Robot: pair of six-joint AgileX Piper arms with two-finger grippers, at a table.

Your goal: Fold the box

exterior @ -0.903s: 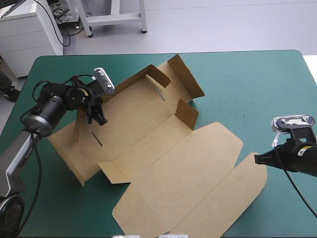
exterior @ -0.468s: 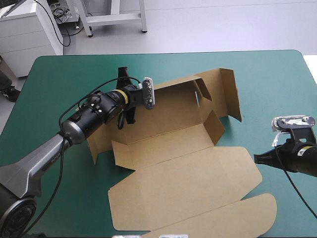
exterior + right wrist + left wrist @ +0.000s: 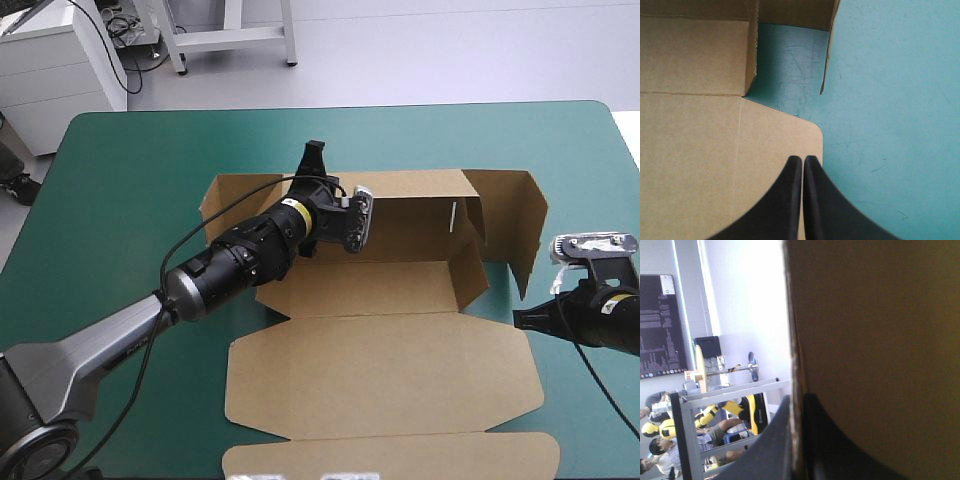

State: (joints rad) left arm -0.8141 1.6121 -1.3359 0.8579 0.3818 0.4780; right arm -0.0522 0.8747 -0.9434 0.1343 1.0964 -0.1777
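Swung round, the box [image 3: 400, 370] is pinched in the left hand [image 3: 799, 405].

Box [image 3: 400, 287] on the desk [image 3: 120, 180] — lid [image 3: 380, 375] flat toward the near edge.
Left pincer [image 3: 315, 158] straddles the far wall [image 3: 420, 215]; right pincer [image 3: 803, 159] sits at the lid's right corner, near the desk's right edge.

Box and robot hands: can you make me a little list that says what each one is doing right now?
box: brown, open, far wall raised, lid flat toward the near edge
left gripper: shut on the box, pinching the far wall's edge
right gripper: shut, holding nothing, at the lid's right corner
table: teal-green cover, box near the middle
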